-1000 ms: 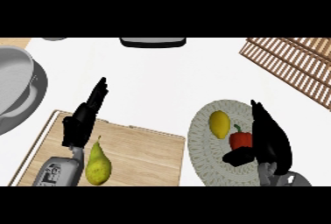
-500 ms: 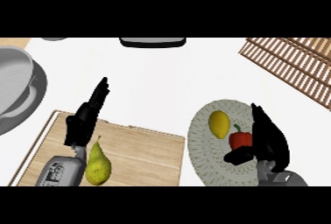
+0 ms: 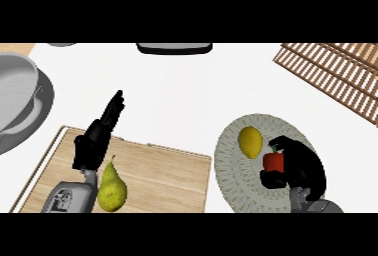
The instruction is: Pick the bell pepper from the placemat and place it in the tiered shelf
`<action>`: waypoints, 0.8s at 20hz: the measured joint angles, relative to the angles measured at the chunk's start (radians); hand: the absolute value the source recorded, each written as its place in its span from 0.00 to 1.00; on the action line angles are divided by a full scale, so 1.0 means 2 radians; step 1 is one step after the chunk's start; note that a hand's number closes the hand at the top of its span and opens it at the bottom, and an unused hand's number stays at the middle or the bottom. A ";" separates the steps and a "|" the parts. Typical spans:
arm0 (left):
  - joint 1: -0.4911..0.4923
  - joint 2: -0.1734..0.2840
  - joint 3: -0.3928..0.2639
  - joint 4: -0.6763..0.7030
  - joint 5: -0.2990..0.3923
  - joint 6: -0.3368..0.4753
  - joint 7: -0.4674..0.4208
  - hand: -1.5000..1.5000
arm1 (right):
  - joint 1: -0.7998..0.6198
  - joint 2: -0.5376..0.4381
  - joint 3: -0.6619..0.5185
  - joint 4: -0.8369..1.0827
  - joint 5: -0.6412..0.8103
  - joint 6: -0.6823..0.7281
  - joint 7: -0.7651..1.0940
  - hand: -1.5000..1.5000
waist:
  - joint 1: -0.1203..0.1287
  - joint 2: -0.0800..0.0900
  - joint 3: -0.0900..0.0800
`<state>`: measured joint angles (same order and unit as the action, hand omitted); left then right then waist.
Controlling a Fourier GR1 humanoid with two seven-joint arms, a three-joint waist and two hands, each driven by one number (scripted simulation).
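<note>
A red bell pepper sits on the round grey placemat at the lower right, beside a yellow lemon. My right hand curls round the pepper, fingers over its top and thumb under it, hiding its right side. The slatted wooden tiered shelf stands at the upper right, well away from the hand. My left hand rests open over the wooden cutting board, fingers pointing up.
A green pear lies on the cutting board just below my left hand. A large grey pan sits at the left edge. A dark object shows at the top middle.
My right hand's fingers have closed down over the top of the pepper. The left hand has not moved.
</note>
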<state>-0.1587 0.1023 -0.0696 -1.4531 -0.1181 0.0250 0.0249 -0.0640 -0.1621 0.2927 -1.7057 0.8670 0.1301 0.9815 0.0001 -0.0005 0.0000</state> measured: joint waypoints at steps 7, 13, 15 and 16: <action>-0.011 -0.002 0.008 0.013 -0.004 -0.006 -0.006 0.50 | -0.038 0.019 -0.005 0.052 0.041 -0.010 -0.014 1.00 | 0.002 0.000 -0.001; -0.024 -0.013 -0.009 0.013 -0.007 -0.012 -0.005 0.50 | -0.198 0.064 -0.072 0.178 0.061 -0.045 0.053 1.00 | 0.030 0.008 0.000; -0.029 -0.013 -0.012 0.012 -0.007 -0.015 -0.001 0.50 | -0.247 0.069 -0.088 0.219 0.066 -0.058 0.064 1.00 | 0.037 0.009 0.000; -0.032 -0.013 -0.012 0.014 -0.008 -0.016 -0.002 0.50 | -0.269 0.071 -0.093 0.239 0.066 -0.066 0.068 1.00 | 0.038 0.009 0.000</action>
<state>-0.2227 0.0772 -0.0931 -1.4244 -0.1337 -0.0075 0.0206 -0.6026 -0.0207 0.1060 -1.2268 0.9998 -0.0012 1.1180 0.0763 0.0184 -0.0005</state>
